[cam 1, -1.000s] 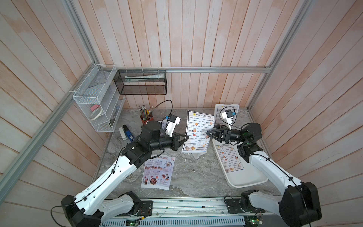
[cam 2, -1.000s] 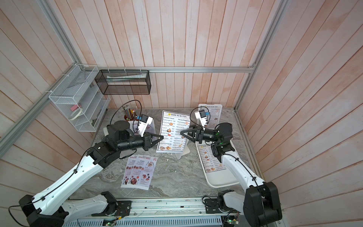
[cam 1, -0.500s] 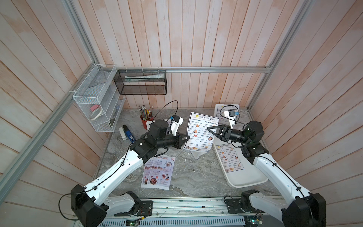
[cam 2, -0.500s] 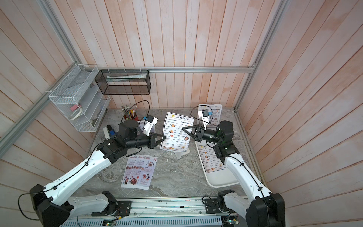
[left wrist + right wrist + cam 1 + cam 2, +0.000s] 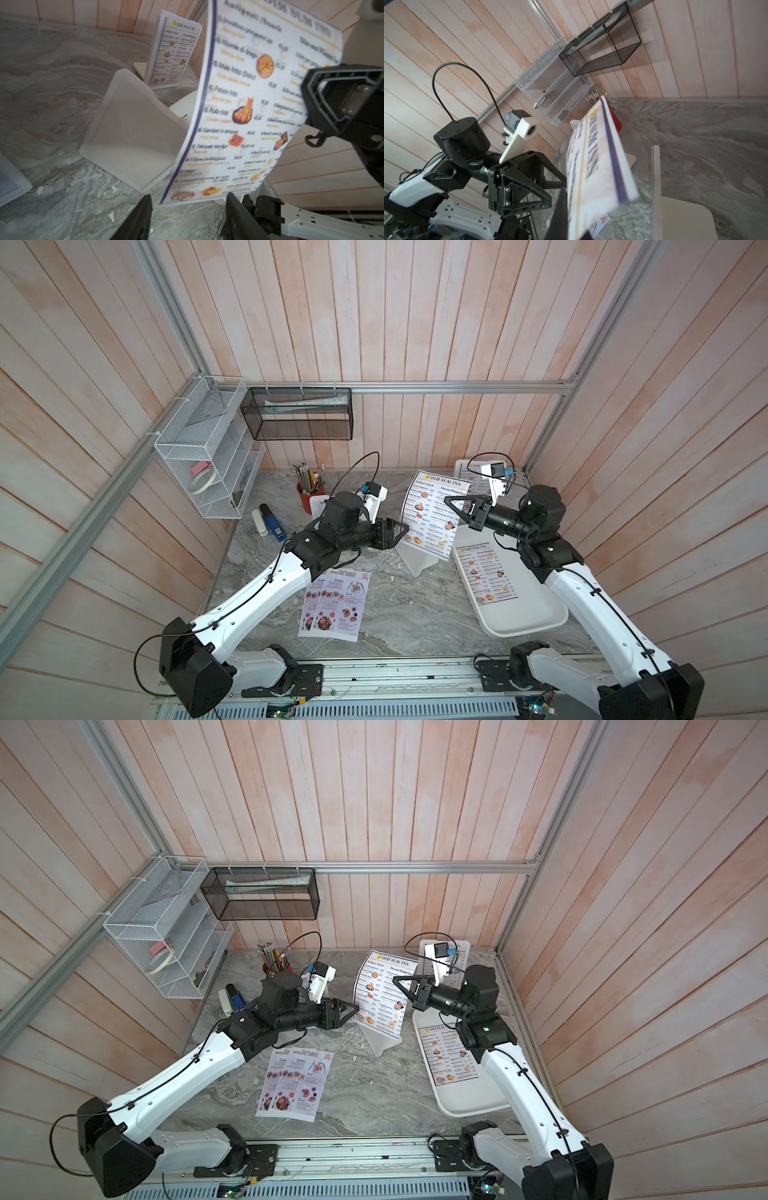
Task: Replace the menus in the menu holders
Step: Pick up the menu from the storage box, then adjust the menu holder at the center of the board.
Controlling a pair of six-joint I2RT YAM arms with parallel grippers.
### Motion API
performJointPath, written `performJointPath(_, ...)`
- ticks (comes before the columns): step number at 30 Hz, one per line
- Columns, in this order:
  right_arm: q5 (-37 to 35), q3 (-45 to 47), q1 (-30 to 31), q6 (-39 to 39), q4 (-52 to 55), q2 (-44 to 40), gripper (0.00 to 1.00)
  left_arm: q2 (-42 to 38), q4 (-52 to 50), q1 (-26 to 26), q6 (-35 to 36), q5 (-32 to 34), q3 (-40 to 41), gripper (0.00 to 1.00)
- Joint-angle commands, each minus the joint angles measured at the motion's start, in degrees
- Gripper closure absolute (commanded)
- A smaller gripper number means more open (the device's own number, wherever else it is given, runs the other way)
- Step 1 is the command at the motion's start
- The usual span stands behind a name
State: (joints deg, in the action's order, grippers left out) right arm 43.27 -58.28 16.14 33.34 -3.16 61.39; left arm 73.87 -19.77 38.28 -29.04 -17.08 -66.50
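One handover just happened: my left jaws spread off the menu (image 5: 432,510), my right jaws now pinch its right edge above the empty holder (image 5: 415,562) mid-table, so the right-hand tray (image 5: 536,614) likely comes next.

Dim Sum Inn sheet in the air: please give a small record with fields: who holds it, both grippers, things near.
held sheet: Dim Sum Inn menu, raised off the table
right gripper: shut on its edge
left gripper: open, at its lower edge
near it: empty menu holder on the table
other sheets: another menu in the white tray; Special Menu sheets overlapping on the table
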Motion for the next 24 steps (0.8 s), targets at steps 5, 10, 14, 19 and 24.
performJointPath(5,-13.07,-7.83,0.09,-6.68,11.43,-3.01,1.00,6.25,0.07,-0.33,-1.46,10.41,-1.62,0.39)
performJointPath(10,-17.49,-11.65,0.09,-6.91,14.06,-2.23,1.00,12.52,1.57,-0.23,-2.07,15.38,-4.38,0.43)
performJointPath(14,-17.58,-12.61,0.07,-7.14,14.91,-1.43,1.00,17.11,2.77,-0.20,-1.90,19.29,-7.05,0.46)
performJointPath(19,-17.47,-12.14,0.05,-7.15,16.20,-1.15,1.00,23.04,5.17,-0.19,-1.58,19.81,-10.40,0.48)
performJointPath(24,-19.06,-11.74,0.12,-7.41,17.55,-1.48,1.00,27.64,6.64,-0.07,-1.31,20.42,-13.25,0.49)
